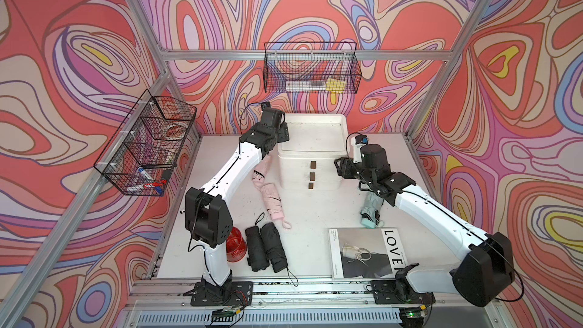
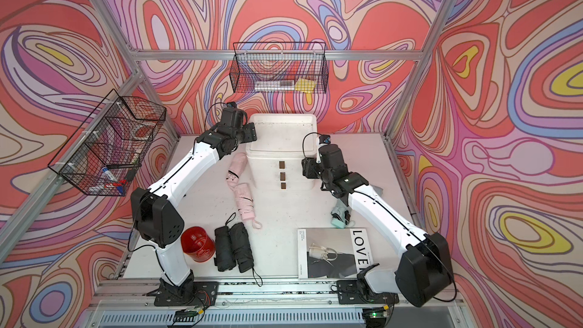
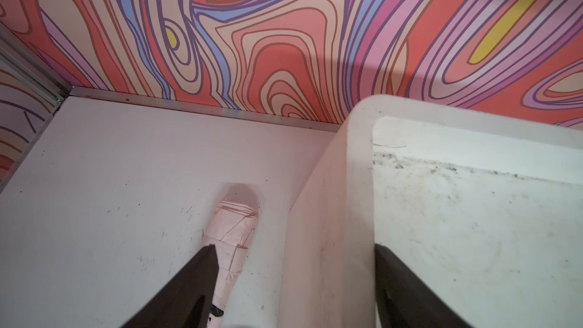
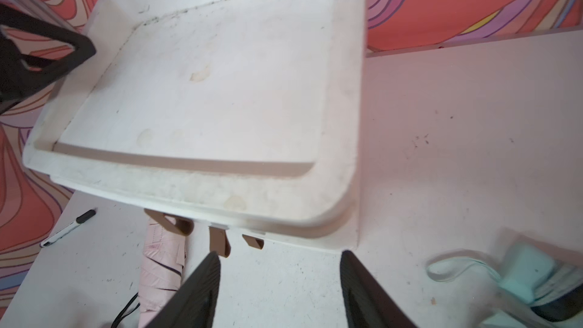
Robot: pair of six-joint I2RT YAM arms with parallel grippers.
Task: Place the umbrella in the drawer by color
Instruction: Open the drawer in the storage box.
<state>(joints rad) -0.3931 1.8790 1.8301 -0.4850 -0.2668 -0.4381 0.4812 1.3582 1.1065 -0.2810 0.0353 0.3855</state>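
Pink umbrella (image 3: 233, 231) lies just below the left gripper (image 3: 295, 247), whose jaws stand apart and empty.

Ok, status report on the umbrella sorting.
Left gripper, right gripper open, empty, near drawer unit. Drawers look shut. Pink umbrellas, black umbrellas, mint umbrella on table. Nothing blocking drawers.

Bright even light, soft shadows, wrist views blurred, edges distorted

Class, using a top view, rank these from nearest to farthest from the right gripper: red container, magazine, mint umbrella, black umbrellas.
1. mint umbrella: right side, partly under the arm of the right gripper.
2. magazine: front right.
3. black umbrellas: front, left of centre.
4. red container: front left, by the left arm.
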